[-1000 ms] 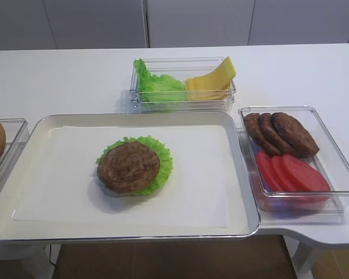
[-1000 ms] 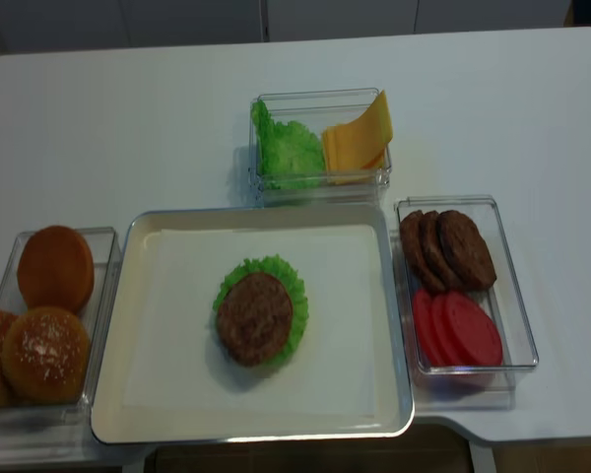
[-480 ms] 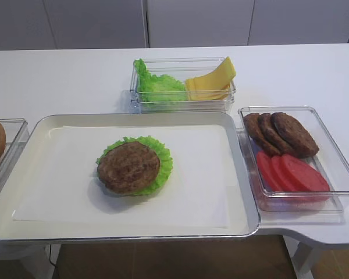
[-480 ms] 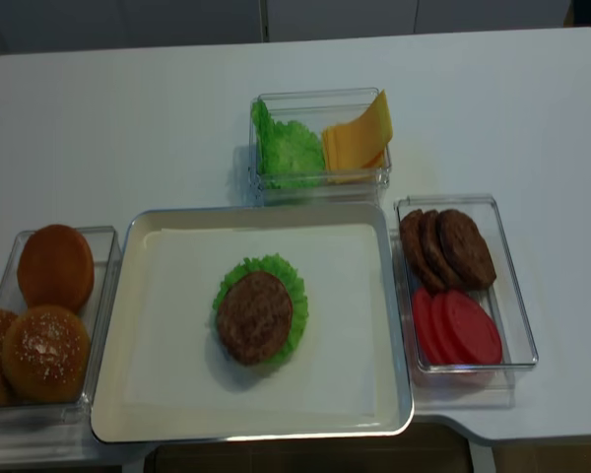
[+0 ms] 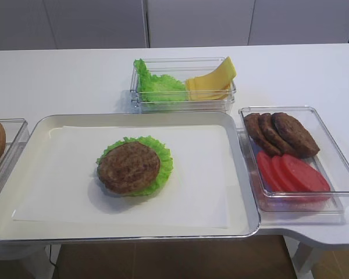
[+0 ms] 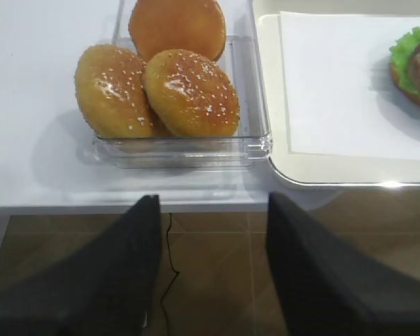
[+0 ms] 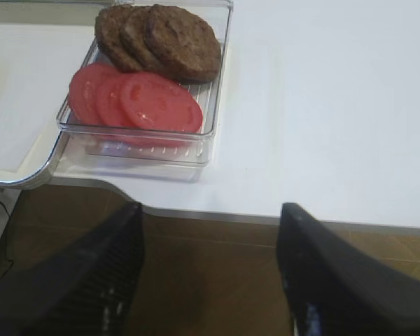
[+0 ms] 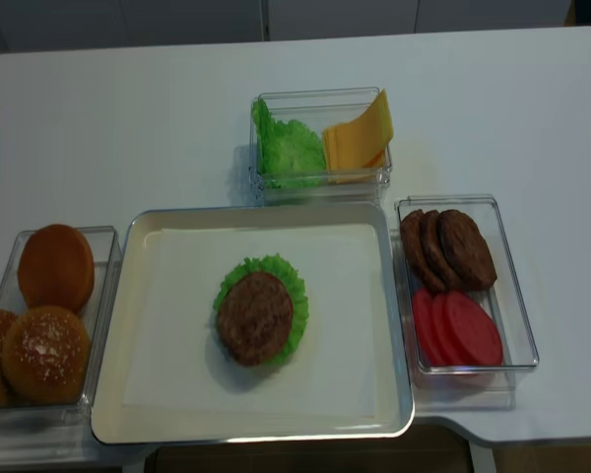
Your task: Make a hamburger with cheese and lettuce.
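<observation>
The hamburger [image 5: 134, 165] [image 8: 260, 311] lies on white paper in the metal tray [image 5: 244, 192], a brown patty on top of a frilly green lettuce rim; its edge shows in the left wrist view [image 6: 414, 64]. Loose lettuce [image 5: 157, 86] [image 8: 288, 150] and fanned yellow cheese slices [image 5: 212, 80] [image 8: 360, 138] share a clear box behind the tray. My right gripper [image 7: 208, 260] hangs open and empty off the table's front edge, below the patty and tomato box. My left gripper [image 6: 211, 255] is open and empty too, off the front edge below the bun box. Neither gripper shows in the high views.
A clear box [image 5: 337, 174] right of the tray holds overlapping brown patties [image 5: 282, 132] [image 7: 161, 38] and red tomato slices [image 5: 294, 173] [image 7: 136, 98]. A clear box [image 8: 103, 246] left of the tray holds three tan buns [image 8: 49, 325] [image 6: 161, 80]. A cable [image 6: 166, 280] lies on the brown floor.
</observation>
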